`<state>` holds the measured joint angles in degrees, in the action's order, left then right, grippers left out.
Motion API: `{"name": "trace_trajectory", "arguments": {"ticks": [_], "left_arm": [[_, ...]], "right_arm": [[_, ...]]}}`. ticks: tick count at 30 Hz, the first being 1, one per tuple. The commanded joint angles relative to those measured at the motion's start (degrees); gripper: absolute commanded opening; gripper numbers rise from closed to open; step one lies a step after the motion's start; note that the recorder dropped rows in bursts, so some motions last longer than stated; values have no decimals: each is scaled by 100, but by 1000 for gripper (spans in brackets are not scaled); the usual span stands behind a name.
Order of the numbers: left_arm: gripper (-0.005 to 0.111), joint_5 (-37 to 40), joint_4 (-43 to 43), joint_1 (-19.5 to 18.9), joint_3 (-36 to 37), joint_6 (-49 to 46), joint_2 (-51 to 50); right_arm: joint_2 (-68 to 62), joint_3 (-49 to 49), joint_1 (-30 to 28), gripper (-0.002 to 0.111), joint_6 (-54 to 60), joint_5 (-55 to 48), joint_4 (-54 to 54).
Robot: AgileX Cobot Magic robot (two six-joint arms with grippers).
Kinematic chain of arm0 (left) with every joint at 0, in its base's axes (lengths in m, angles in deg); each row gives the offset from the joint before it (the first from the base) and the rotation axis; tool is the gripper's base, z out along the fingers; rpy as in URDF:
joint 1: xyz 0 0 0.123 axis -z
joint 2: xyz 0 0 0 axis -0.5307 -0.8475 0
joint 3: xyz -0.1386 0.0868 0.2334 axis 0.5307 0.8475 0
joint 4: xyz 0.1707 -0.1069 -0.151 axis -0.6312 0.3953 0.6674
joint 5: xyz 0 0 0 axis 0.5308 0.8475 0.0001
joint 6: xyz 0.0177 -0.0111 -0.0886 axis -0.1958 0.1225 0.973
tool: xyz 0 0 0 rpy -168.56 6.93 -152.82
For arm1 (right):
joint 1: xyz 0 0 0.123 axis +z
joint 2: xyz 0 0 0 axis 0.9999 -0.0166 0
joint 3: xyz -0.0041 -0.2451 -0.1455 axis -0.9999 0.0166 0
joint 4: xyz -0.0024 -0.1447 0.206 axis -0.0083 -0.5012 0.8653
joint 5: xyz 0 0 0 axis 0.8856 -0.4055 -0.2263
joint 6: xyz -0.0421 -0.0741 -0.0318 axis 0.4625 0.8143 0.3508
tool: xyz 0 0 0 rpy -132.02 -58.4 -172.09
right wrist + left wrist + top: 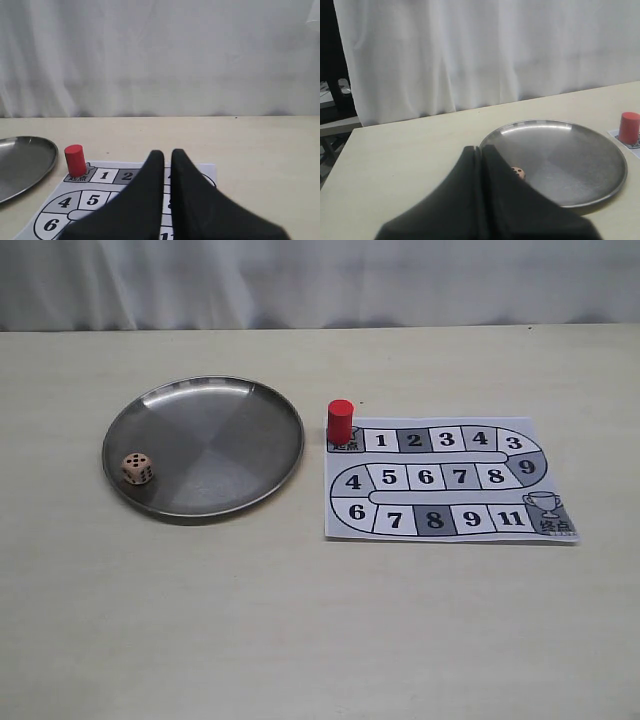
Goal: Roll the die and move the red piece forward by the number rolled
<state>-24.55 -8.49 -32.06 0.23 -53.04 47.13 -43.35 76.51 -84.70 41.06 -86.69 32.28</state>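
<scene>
Since the red piece (340,421) stands upright on the start square at the corner of the board (460,477), before square 1, I judge the move not yet made. The whole forward count is left.

Roll status: can't tell. The die (137,468) sits at rest inside the metal tray (220,440), close to the rim, one flat face up. It may need a throw, or it may only need reading. The pips are dark, but too small for me to call the top number.

Left claw (479,149): fingers pressed together, only a seam between them, holding nothing. The die (518,173) lies well ahead of its tips and far below them, partly hidden behind one finger. The tray (570,160) spreads out beyond it.

Right claw (166,152): closed to a thin slit, also holding nothing. It hangs short of the board (105,175). The red piece (75,160) is ahead of it and off toward the tray side, apart from the tips.

Die looks: small pale beige cube, wood-like, rounded corners. Red piece: plain solid cylinder, a little taller than wide.
</scene>
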Motion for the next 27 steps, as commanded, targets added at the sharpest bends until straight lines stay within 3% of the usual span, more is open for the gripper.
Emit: {"name": "trace_trajectory", "arguments": {"ticks": [1,4,8,16,27], "left_arm": [[0,-28,21,3,10,14,6],[0,-28,21,3,10,14,6],[0,-28,21,3,10,14,6],[0,-28,21,3,10,14,6],[0,-28,21,3,10,14,6]], "right_arm": [[32,9,-22,4,-515,1179,463],[32,9,-22,4,-877,2708,883],[17,9,-22,4,-937,3331,460],[-1082,-368,-22,4,-918,1831,-81],[-4501,-1419,-22,4,-945,948,-81]]}}
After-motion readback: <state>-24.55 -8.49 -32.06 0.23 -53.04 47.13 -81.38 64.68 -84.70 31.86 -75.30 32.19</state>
